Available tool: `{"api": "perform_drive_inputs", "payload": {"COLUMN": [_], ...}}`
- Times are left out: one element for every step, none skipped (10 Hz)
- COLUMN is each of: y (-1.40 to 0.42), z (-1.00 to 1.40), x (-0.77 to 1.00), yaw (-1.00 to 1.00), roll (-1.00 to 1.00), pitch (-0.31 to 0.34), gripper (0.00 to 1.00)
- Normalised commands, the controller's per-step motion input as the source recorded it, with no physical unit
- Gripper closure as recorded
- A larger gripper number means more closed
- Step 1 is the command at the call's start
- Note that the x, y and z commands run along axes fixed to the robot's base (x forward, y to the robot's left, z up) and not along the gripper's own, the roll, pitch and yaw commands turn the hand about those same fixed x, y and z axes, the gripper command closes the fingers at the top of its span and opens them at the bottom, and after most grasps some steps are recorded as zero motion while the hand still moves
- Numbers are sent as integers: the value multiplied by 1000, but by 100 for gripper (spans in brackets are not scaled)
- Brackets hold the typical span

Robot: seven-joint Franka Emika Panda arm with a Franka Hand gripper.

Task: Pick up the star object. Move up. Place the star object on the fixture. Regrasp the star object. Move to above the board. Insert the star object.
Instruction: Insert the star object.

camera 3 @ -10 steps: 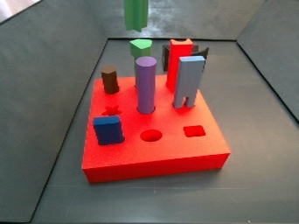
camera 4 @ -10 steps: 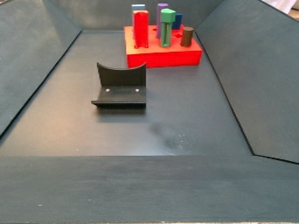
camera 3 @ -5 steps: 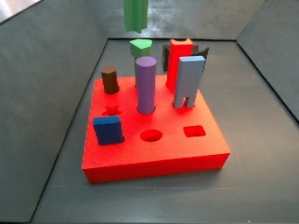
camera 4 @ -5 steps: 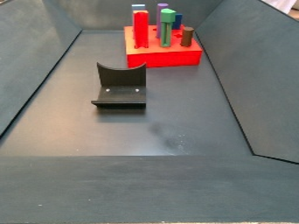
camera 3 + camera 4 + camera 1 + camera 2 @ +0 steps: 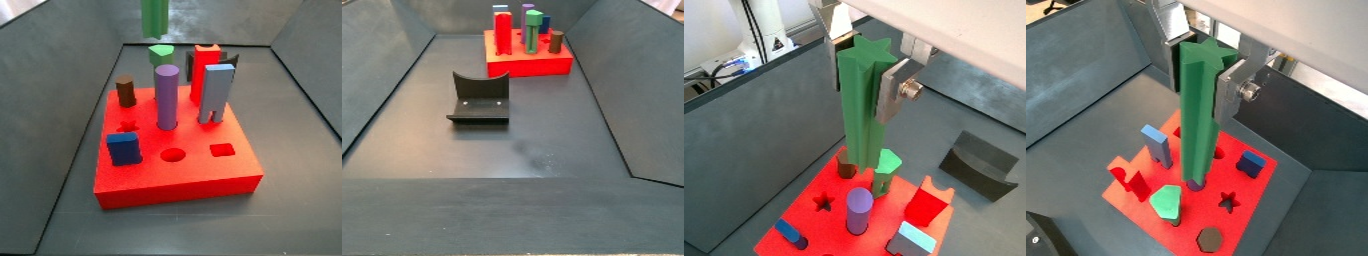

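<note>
The star object [image 5: 862, 110] was seen clamped upright between the silver fingers [image 5: 887, 95] of the gripper [image 5: 865, 78] in both wrist views, held high above the board [image 5: 824, 215]. Only its lower end [image 5: 155, 15] was caught in a side view, the gripper itself apparently cropped out. The fixture [image 5: 480, 98] was recorded on the dark floor [image 5: 529, 150], well apart from the board.

dark grey bin under even light

i see the matte grey floor [image 5: 516, 150] and sloped grey walls [image 5: 389, 80]; the gripper [image 5: 865, 60] hangs above.

End effector [image 5: 862, 62] apparently clamped, aloft
</note>
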Motion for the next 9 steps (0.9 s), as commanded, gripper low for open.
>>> {"api": "perform_drive_inputs", "payload": {"y": [0, 0, 0, 0, 0, 0, 0, 0, 0], "z": [-37, -74, -120, -109, -100, -109, -123, -134, -123], "x": [0, 0, 71, 54, 29, 0, 0, 0, 0], "yaw": [0, 0, 0, 0, 0, 0, 0, 0, 0], "roll": [-21, -53, -94, -87, -83, -83, -86, -80, -80], "pitch": [-36, -4, 0, 0, -4, -27, -37, -59, -70], "gripper": [100, 100, 100, 100, 100, 100, 100, 100, 100]}}
